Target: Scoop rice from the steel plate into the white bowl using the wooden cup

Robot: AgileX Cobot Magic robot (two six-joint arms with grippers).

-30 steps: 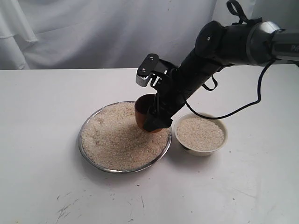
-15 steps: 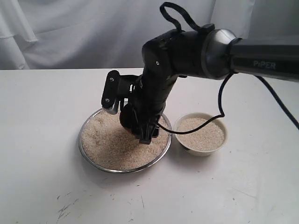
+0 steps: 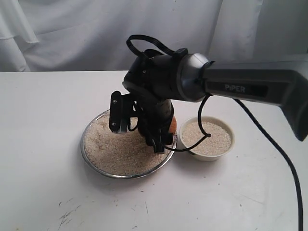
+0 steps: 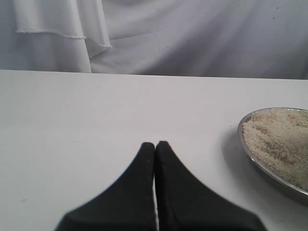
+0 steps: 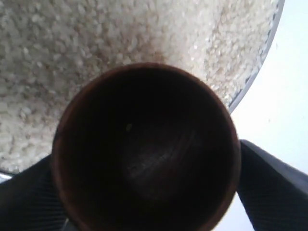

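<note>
The wooden cup (image 5: 144,154) is held in my right gripper (image 5: 144,159), whose black fingers (image 5: 272,185) press on both sides of it. Its dark inside holds no rice and its mouth faces away from the rice (image 5: 96,48) in the steel plate (image 5: 270,43). In the exterior view the right gripper (image 3: 161,137) hangs over the right part of the plate (image 3: 94,156), and only a sliver of the cup (image 3: 172,126) shows behind the wrist. The white bowl (image 3: 231,142), filled with rice (image 3: 207,137), stands just right of the plate. My left gripper (image 4: 155,144) is shut and empty, left of the plate (image 4: 248,151).
A white cloth backdrop (image 3: 72,33) hangs behind the white table (image 3: 38,192). The right arm's black cable (image 3: 269,139) loops over the bowl and trails across the table to the right.
The right arm has stayed over the plate. Its wrist has turned.
</note>
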